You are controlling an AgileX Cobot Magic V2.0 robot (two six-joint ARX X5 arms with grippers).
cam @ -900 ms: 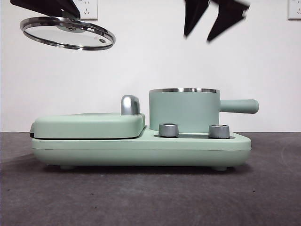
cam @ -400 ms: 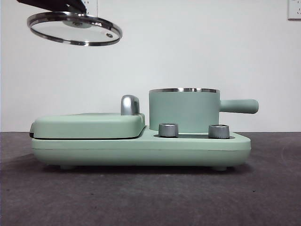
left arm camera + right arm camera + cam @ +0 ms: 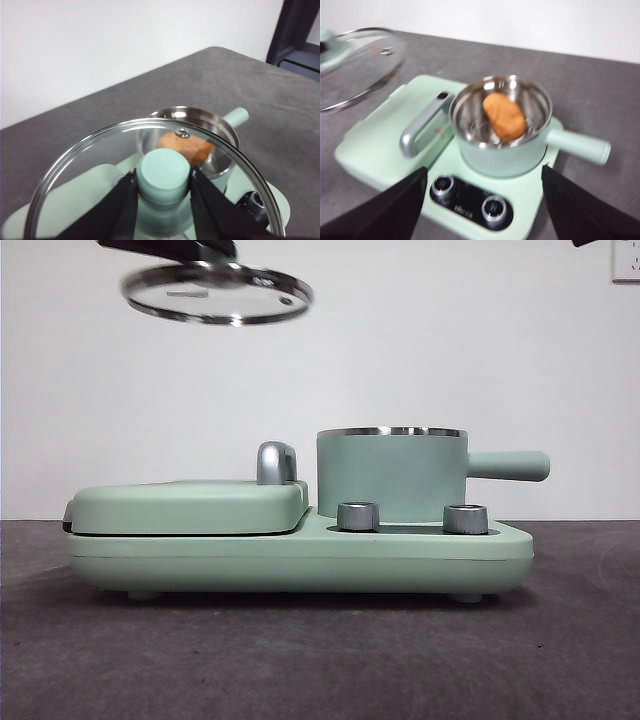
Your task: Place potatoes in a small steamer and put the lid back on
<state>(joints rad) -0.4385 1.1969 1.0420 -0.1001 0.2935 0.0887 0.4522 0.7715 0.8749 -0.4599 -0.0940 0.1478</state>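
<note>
On the dark grey table, the mint-green cylindrical steamer pot with a steel rim stands uncovered on its mint-green cooker base. The orange-brown lumpy potato already lies inside, so only covering is left. Up and to one side of the pot, the left gripper has its fingers clenched on the knob of the round clear glass lid, carried high, probably to clear the rim. The right gripper hangs above the cooker with fingers spread wide, empty.

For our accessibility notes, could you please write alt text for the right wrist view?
An orange-brown potato lies inside the open mint-green steamer pot, which sits on a mint-green cooker base beside two knobs. A glass lid hangs in the air off to one side, and the right tool's dark jaws stand wide apart.
</note>
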